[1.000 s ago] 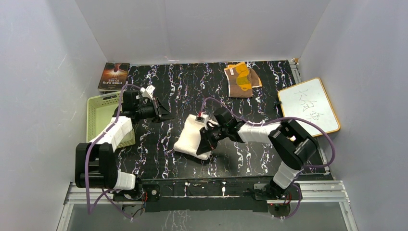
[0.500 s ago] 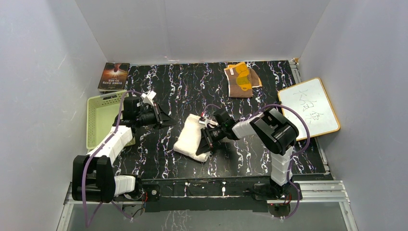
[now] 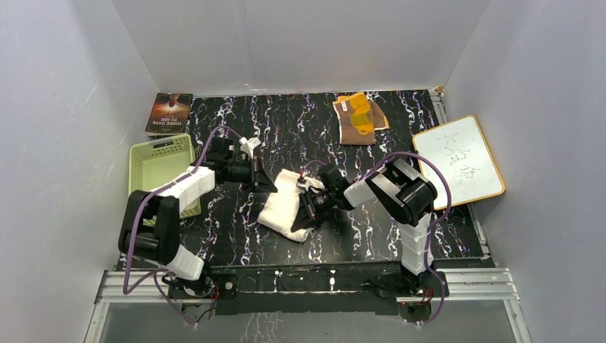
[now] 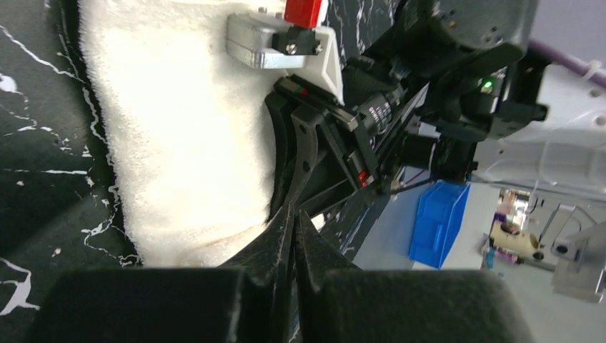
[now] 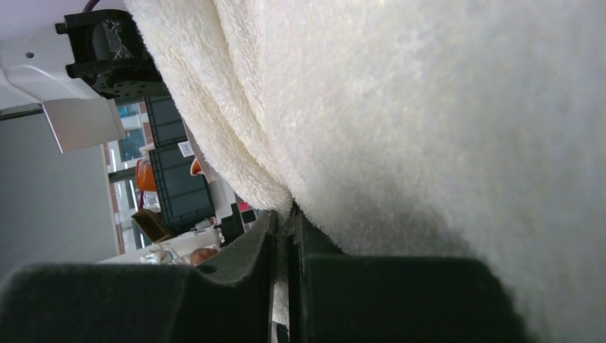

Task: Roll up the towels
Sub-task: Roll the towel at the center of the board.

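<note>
The cream-white towel point(image 3: 283, 205) lies partly folded in the middle of the black marbled table. My right gripper point(image 3: 309, 208) is shut on a thin fold of its right edge. In the right wrist view the towel point(image 5: 429, 107) fills most of the frame and a strip of it sits between the closed jaws of the right gripper point(image 5: 289, 218). My left gripper point(image 3: 269, 184) is shut with nothing in it, its tip at the towel's upper left edge. It also shows in the left wrist view point(image 4: 293, 213), beside the towel point(image 4: 186, 128). The brown and yellow-orange towel point(image 3: 359, 118) lies folded at the back right.
A pale green basket point(image 3: 159, 171) stands at the left edge, with a dark book point(image 3: 169, 113) behind it. A white board with a wooden frame point(image 3: 457, 158) lies at the right edge. The enclosure's grey walls surround the table.
My left arm has moved a little right, to the cream towel's left edge. My right arm's elbow has drawn in, and its gripper has stayed shut on the towel.
</note>
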`<state>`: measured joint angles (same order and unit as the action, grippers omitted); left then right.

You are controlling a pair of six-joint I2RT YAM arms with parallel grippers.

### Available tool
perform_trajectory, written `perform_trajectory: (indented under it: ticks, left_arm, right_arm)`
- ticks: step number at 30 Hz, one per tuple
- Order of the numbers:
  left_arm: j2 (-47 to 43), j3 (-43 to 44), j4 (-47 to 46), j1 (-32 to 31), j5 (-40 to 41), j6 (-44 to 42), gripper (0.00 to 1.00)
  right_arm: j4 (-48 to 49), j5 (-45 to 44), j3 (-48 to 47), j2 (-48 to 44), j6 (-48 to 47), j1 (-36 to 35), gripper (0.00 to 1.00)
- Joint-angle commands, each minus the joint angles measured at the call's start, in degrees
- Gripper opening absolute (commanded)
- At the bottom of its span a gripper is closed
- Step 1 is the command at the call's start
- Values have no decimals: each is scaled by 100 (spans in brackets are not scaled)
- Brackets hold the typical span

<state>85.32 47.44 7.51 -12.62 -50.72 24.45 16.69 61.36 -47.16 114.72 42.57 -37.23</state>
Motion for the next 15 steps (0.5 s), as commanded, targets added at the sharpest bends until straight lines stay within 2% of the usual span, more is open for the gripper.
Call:
perform_trajectory:
  ticks: [1, 7, 15]
  left_arm:
    - [366, 414, 826, -130, -407, -1187, 0]
    - [1154, 974, 2087, -362, -685, -2418, 0]
    - [1410, 634, 2198, -723, -311, -2684, 0]
  right_arm:
    - [-241, -274, -74, 124, -252, 6, 0]
    - [-396, -174, -170, 217, -422, 10, 0]
    - [-522, -31, -249, 132, -553, 28, 0]
